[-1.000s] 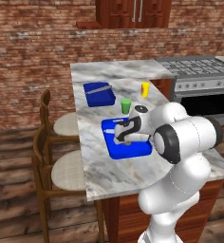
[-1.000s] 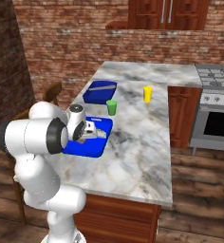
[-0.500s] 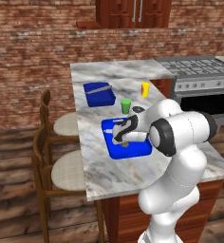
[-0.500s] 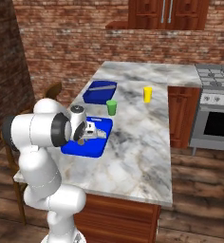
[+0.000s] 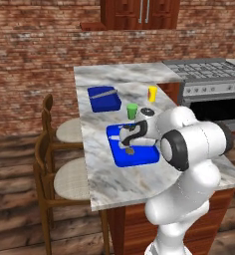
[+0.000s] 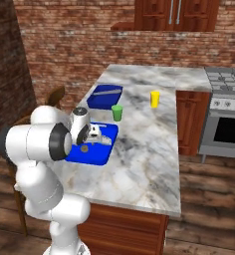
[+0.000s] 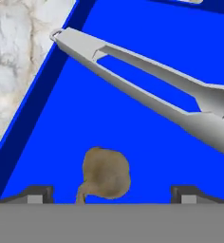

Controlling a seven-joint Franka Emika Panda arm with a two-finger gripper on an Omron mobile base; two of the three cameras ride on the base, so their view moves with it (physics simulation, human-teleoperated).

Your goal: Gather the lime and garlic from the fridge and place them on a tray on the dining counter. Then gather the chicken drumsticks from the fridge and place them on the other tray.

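A brown garlic bulb [image 7: 106, 174] lies on the floor of the near blue tray [image 7: 61, 118], between my gripper's [image 7: 111, 194] wide-apart fingertips [image 7: 35, 192] and touching neither. My gripper [image 5: 127, 143] hangs open just above this tray [image 5: 145, 155] on the marble dining counter [image 5: 119, 184], with the garlic [image 5: 130, 150] under it. From the right base the garlic [image 6: 84, 148] sits near the tray's [image 6: 97, 155] left side, below the gripper [image 6: 91, 139]. Grey tongs [image 7: 147, 80] also lie in the tray. The lime, drumsticks and fridge are out of view.
A second blue tray [image 5: 103, 98] sits farther along the counter. A light green cup [image 5: 132, 110] and a yellow cup [image 5: 152, 93] stand beyond the near tray. Two wooden stools [image 5: 69, 179] line the counter's left side, and a stove [image 5: 209, 74] is at right.
The jaws have spread wide and let go of the garlic, which now rests in the near tray. The arm has barely moved.
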